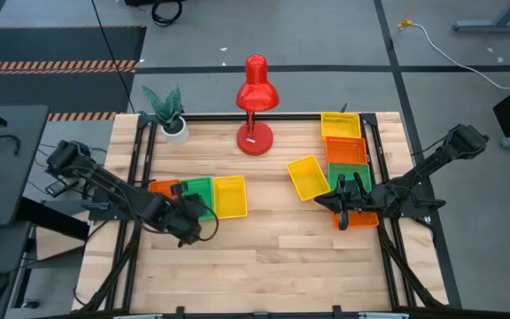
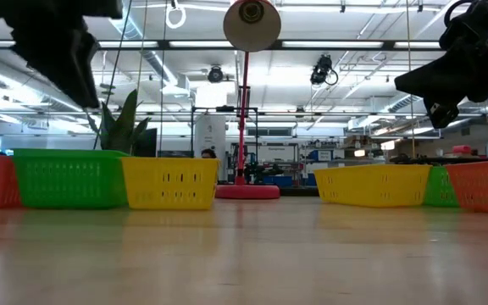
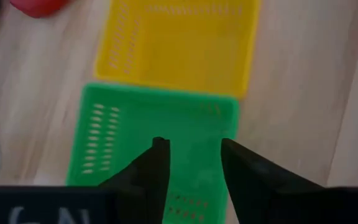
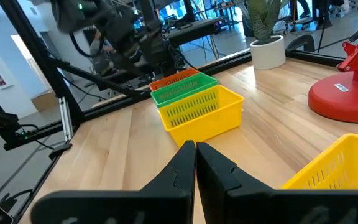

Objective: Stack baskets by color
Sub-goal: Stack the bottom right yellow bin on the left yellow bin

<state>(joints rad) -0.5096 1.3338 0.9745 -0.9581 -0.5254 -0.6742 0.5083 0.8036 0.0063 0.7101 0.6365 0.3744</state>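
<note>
Wood table (image 1: pixel 264 266), baskets in two groups: orange, green, yellow in a row on the robot's left, a mixed cluster on its right. Left gripper (image 3: pixel 194 163) hangs over the green basket (image 3: pixel 157 146), jaws parted with nothing between them, basket directly below. Looks like an approach to a grasp, though whether it sits nested on another green I can't tell. Next move: go for the yellow basket beside the green one. Right gripper (image 4: pixel 195 163) closed and empty, near the loose yellow basket (image 1: pixel 308 177).
</note>
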